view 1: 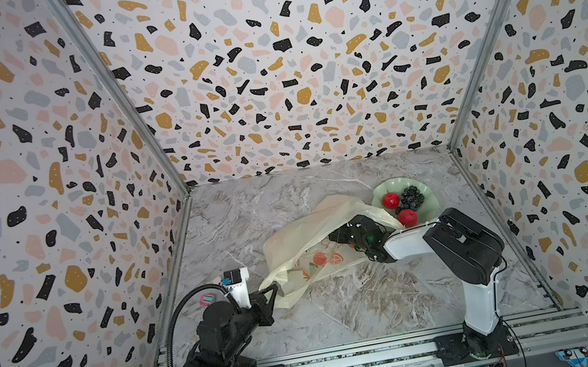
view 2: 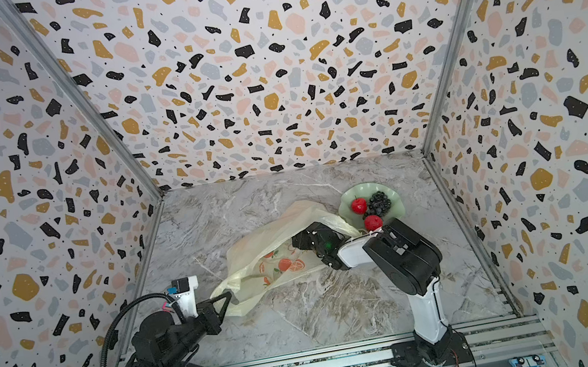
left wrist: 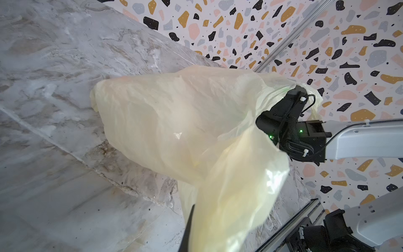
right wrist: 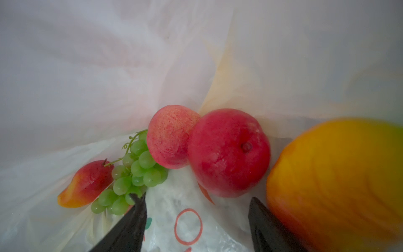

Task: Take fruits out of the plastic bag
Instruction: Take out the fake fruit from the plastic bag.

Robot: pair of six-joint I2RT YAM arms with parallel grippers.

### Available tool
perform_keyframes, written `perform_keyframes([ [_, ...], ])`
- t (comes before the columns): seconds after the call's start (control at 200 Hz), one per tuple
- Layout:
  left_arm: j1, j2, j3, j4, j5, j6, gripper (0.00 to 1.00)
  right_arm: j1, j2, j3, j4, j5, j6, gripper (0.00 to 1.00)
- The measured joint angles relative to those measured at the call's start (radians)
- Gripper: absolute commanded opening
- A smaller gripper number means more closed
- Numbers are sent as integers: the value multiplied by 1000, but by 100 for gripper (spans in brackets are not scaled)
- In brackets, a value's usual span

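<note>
The cream-yellow plastic bag [view 1: 306, 243] [view 2: 256, 255] [left wrist: 185, 131] lies on the marble table, mouth toward the right. My left gripper [view 1: 275, 289] [view 2: 228, 295] is shut on the bag's near left edge and holds it up. My right gripper [view 1: 335, 235] [right wrist: 196, 198] reaches inside the bag, open and empty. In front of it lie the fruits: a red apple [right wrist: 229, 152], a pink-red fruit [right wrist: 170, 137], green grapes [right wrist: 133, 172] and a red-yellow mango [right wrist: 85, 185]. A big orange fruit [right wrist: 335, 185] sits right beside one finger.
A pale green dish [view 1: 392, 186] [view 2: 358, 192] behind the bag's mouth holds two red apples [view 1: 391, 200] [view 1: 408, 217] and dark grapes [view 1: 412, 197]. Patterned walls close in on three sides. A metal rail [view 1: 354, 360] runs along the front edge.
</note>
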Motion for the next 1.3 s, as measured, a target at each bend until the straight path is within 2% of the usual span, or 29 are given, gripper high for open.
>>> perform_keyframes([
  [0.065, 0, 12, 0, 6, 9, 2, 0, -2, 19, 18, 0, 0, 28, 74],
  [0.17, 0, 40, 3, 12, 21, 13, 0, -4, 55, 60, -1, -19, 60, 65],
  [0.37, 0, 84, 18, 13, 28, 38, 0, 5, 98, 150, -8, -123, 11, 60],
  [0.666, 0, 91, 18, 13, 9, 37, 0, 71, 97, 157, -10, -153, -104, 57],
  [0.801, 0, 88, 18, 12, 1, 37, 0, 71, 105, 217, -37, -174, -130, 57],
  [0.966, 0, 85, 18, 11, -7, 37, 0, 73, 160, 306, -35, -180, -97, 57],
  [1.297, 0, 84, 18, 10, -11, 36, 0, 106, 269, 365, -56, -172, -29, 55],
])
